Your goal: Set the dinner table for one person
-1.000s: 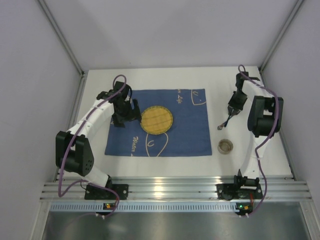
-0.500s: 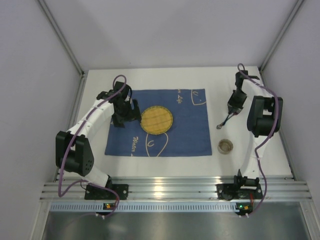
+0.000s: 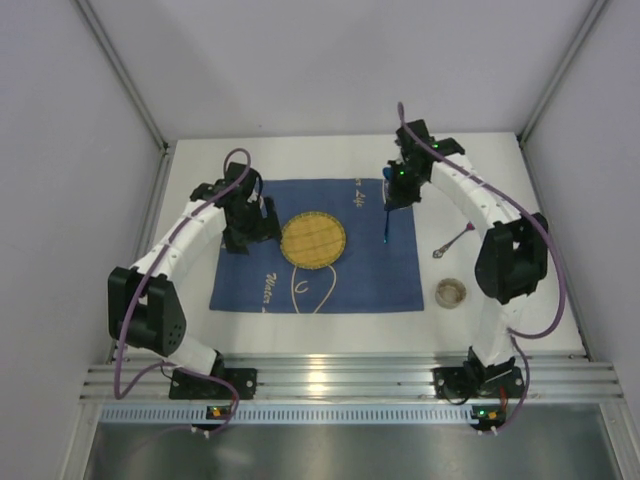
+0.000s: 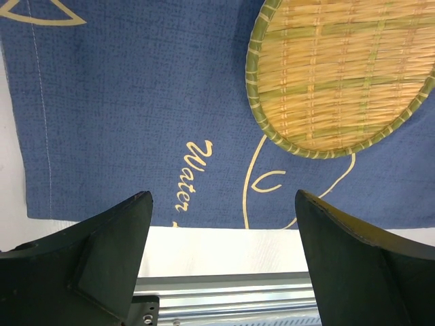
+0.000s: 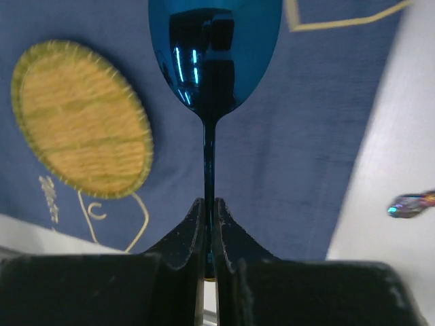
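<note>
1. The dinner table point(image 3: 300, 330) point(image 4: 217, 248) point(image 5: 387, 136) fills the middle of the top view. It is white and flat. All the other things lie on it or hang over it.
2. A blue mat point(image 3: 250, 280) point(image 4: 136, 102) point(image 5: 306, 102) lies in the middle of the table. It has pale line drawings and some writing on it.
3. A round woven plate point(image 3: 313, 240) point(image 4: 340, 75) point(image 5: 81, 146) lies flat on the mat, near its middle. It is yellow with a green rim.
4. The left gripper point(image 3: 255, 222) point(image 4: 223, 195) hangs over the left part of the mat, just beside the plate. Its two fingers point(image 4: 102, 258) are spread wide and nothing is between them.
5. The right gripper point(image 3: 392, 192) point(image 5: 207, 204) is over the far right part of the mat. Its fingers point(image 5: 183, 238) are pinched tight on the thin handle of a blue spoon point(image 3: 387, 222) point(image 5: 214, 47).
6. The blue spoon is shiny, and its round end points away from the gripper. It is over the mat, between the plate and the mat's right edge. It is not clear if it touches the mat.
7. A thin utensil point(image 3: 452, 242) point(image 5: 411, 204) lies slanted on the bare table, just right of the mat. It is too small to tell what kind it is.
8. A small bowl point(image 3: 451, 292) sits on the bare table near the mat's near right corner. It is close to the thin utensil but apart from it.
</note>
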You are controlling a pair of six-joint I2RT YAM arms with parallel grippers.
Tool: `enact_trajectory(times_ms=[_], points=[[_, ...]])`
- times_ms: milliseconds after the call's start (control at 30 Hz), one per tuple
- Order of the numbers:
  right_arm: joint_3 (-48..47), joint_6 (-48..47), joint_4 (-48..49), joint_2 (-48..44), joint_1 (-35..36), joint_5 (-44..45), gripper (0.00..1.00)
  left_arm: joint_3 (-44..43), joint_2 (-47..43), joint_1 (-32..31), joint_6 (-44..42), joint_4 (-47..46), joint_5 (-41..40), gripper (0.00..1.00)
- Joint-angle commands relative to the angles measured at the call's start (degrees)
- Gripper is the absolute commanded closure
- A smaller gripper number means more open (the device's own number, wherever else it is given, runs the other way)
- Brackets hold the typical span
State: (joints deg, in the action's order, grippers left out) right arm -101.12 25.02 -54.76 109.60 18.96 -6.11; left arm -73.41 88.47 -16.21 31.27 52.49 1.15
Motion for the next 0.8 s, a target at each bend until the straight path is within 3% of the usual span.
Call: enact_trajectory(times_ms=[0, 200, 433, 600, 633, 767], points=[[2.9, -0.7, 2.0, 1.6, 6.0, -5.5, 1.00, 0.9, -5.0, 0.1, -0.5, -0.8, -0.6, 0.09], [5.8, 1.6, 4.8, 6.0, 8.9, -6.4, 1.00, 3.2, -9.9, 0.2, 0.2, 0.7, -0.6, 0.09], [8.8, 4.5, 5.2, 8.3, 8.9, 0.4, 1.00, 7.1, -17.8, 0.1, 2.6, 2.4, -3.1, 0.08], [12.0, 4.9, 8.6, 9.7, 9.1, -2.1, 1.00, 9.1, -21.4, 0.1, 3.8, 3.5, -3.5, 0.08], [12.2, 4.7, 8.9, 9.9, 9.1, -2.4, 0.98, 9.2, -21.6, 0.1, 4.0, 3.5, -3.4, 0.08], [12.6, 3.2, 8.6, 8.8, 9.2, -2.4, 0.58, 9.4, -21.9, 0.1, 4.0, 3.7, -3.5, 0.08]])
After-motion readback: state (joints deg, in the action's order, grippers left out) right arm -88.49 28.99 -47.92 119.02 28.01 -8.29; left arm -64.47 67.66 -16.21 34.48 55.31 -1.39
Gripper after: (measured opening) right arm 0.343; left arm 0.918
